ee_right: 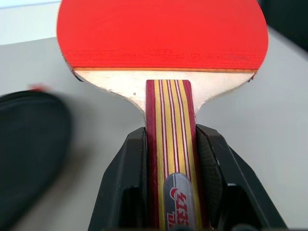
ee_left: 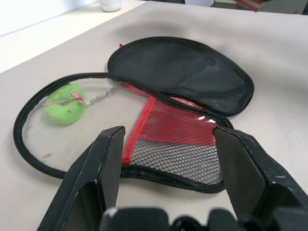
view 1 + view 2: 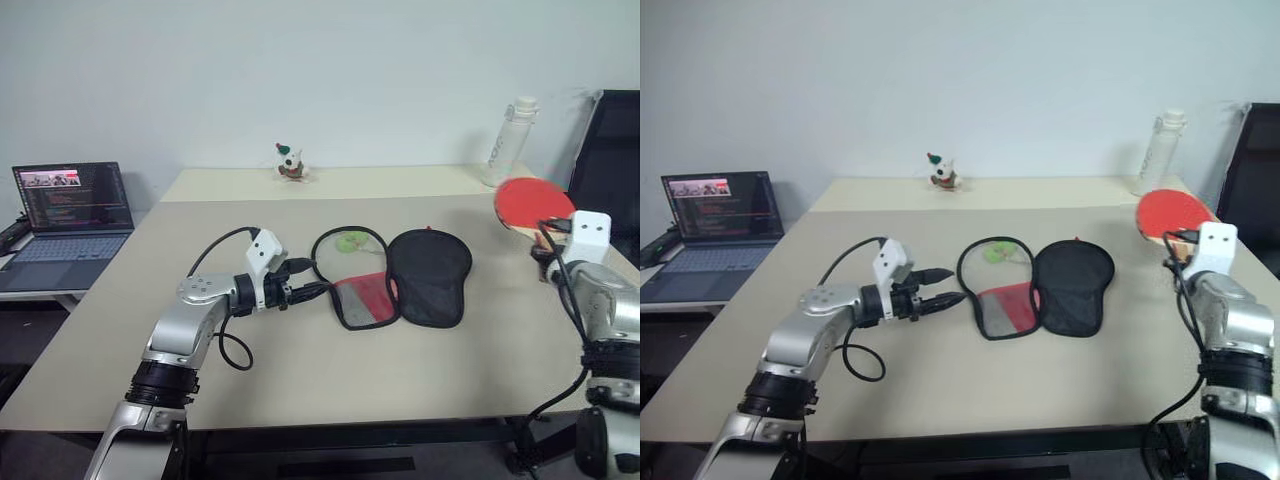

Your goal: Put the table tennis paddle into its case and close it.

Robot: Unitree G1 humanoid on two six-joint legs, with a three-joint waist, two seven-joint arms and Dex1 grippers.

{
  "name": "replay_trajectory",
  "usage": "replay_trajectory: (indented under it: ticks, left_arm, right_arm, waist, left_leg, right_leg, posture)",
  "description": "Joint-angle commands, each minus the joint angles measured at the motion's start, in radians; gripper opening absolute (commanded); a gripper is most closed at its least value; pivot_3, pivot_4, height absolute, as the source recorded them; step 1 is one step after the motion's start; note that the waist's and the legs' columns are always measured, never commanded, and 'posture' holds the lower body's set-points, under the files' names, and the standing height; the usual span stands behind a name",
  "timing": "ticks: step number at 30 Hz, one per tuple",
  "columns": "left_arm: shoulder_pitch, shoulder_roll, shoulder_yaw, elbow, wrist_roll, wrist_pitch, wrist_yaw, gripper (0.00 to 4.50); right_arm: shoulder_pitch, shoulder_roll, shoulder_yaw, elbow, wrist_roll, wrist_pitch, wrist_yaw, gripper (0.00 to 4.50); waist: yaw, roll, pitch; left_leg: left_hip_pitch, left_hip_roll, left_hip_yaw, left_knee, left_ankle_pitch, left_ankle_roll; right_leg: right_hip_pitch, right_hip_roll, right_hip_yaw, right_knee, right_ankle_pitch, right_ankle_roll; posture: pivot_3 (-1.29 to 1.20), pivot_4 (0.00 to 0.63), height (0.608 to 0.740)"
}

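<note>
Paddle pickup looks done; the carry to the case is the step in hand, as I read it. My right gripper [image 1: 166,159] has its fingers pinched on the striped wooden handle of the table tennis paddle [image 3: 534,203], red face turned up toward the wrist camera. In the head views the paddle sits at the right edge of the frame, lifted off the table [image 3: 300,380], well apart from the case.

The case [image 3: 392,277] lies unzipped at frame centre, black half to the right, mesh pocket half to the left, a green pom charm [image 2: 65,104] inside the zip rim.

My left gripper [image 3: 318,277] is spread, holding nothing, its fingertips just beside the case's left rim near the mesh pocket.

Next move, I judge: swing the paddle left over the open case and lay it down inside the rim, left gripper steadying the fabric.
</note>
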Motion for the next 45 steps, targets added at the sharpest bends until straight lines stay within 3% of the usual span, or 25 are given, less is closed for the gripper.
replay_trajectory:
  ticks: [1,8,17,22,31,45]
  left_arm:
    - [-0.001,0.013,0.021,-0.042,-0.016,0.001,0.003,3.17]
    - [-0.017,0.004,0.009,-0.040,-0.010,-0.003,0.003,3.17]
    - [-0.012,0.002,0.010,-0.048,-0.009,-0.008,0.008,3.17]
    - [-0.008,0.004,0.014,-0.047,-0.009,-0.011,0.010,3.17]
    - [-0.008,0.003,0.013,-0.037,-0.007,-0.022,0.010,3.17]
    - [-0.007,-0.003,0.010,-0.029,-0.004,-0.030,0.013,3.17]
  right_arm:
    - [-0.011,0.089,-0.027,-0.219,0.052,0.124,-0.081,1.08]
    - [-0.058,0.144,-0.012,-0.233,0.064,0.198,-0.103,1.08]
    - [-0.020,0.317,0.059,-0.301,0.056,0.245,-0.144,1.08]
    - [0.019,0.355,0.096,-0.303,0.040,0.237,-0.146,1.08]
    - [0.072,0.337,0.130,-0.207,-0.028,0.135,-0.150,1.08]
    - [0.100,0.356,0.150,-0.213,-0.063,0.128,-0.160,1.08]
  waist:
    - [0.001,0.000,0.000]
    - [0.022,0.000,0.000]
    - [0.012,0.000,0.000]
    - [0.014,0.000,0.000]
    - [0.015,0.000,0.000]
    - [0.015,0.000,0.000]
  left_leg:
    - [0.000,0.000,-0.001,0.000,0.000,0.000]
    - [-0.001,-0.001,0.000,0.000,0.000,0.000]
    - [-0.001,-0.001,0.001,-0.001,0.000,0.000]
    - [-0.002,-0.001,0.001,-0.001,0.000,0.000]
    - [-0.002,-0.002,0.001,-0.001,0.000,0.000]
    - [-0.002,-0.001,0.001,-0.001,0.000,0.000]
  right_leg:
    - [0.000,0.000,0.000,0.000,0.000,0.000]
    - [0.000,-0.001,0.000,-0.001,0.000,0.000]
    - [-0.004,0.000,0.001,0.001,0.000,0.000]
    - [-0.004,0.000,0.001,0.001,0.000,-0.001]
    - [-0.004,0.000,0.001,0.000,0.001,-0.001]
    - [-0.004,0.000,0.001,0.000,0.001,-0.001]
  posture:
    - [0.00,0.150,0.740]
    - [0.00,0.150,0.740]
    - [0.00,0.150,0.740]
    - [0.00,0.150,0.740]
    - [0.00,0.150,0.740]
    - [0.00,0.150,0.740]
